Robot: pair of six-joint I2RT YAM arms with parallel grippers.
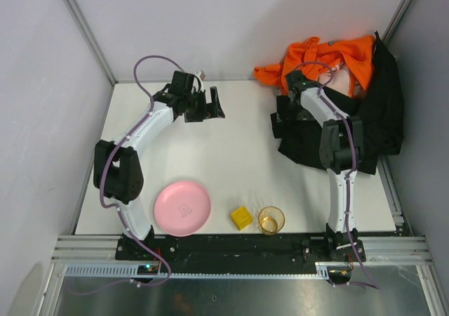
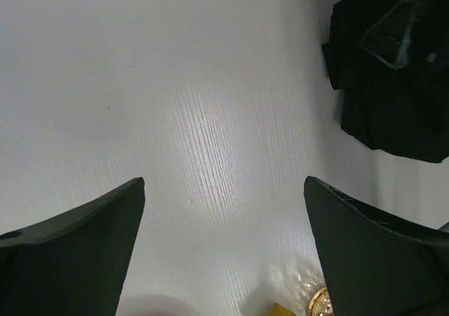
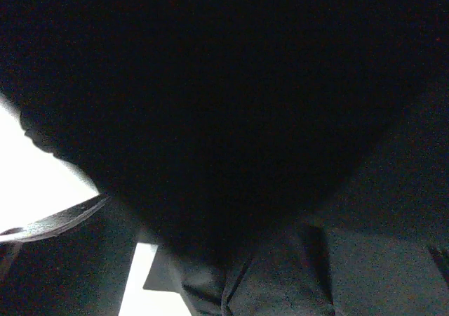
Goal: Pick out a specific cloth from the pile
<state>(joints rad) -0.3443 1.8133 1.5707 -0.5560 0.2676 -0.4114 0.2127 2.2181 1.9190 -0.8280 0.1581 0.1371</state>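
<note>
Pile (image 3: 224,119), right end effector (image 1: 284,125) pressed into it

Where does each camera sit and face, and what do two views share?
Top external: above, behind the bases, looking down at the table; both arms show.
Left wrist: on the left arm, facing bare table; the left gripper's open fingers show.
Right wrist: on the right arm, close against the black garment; one finger edge shows.
Shared: top and left wrist both see that garment.
</note>
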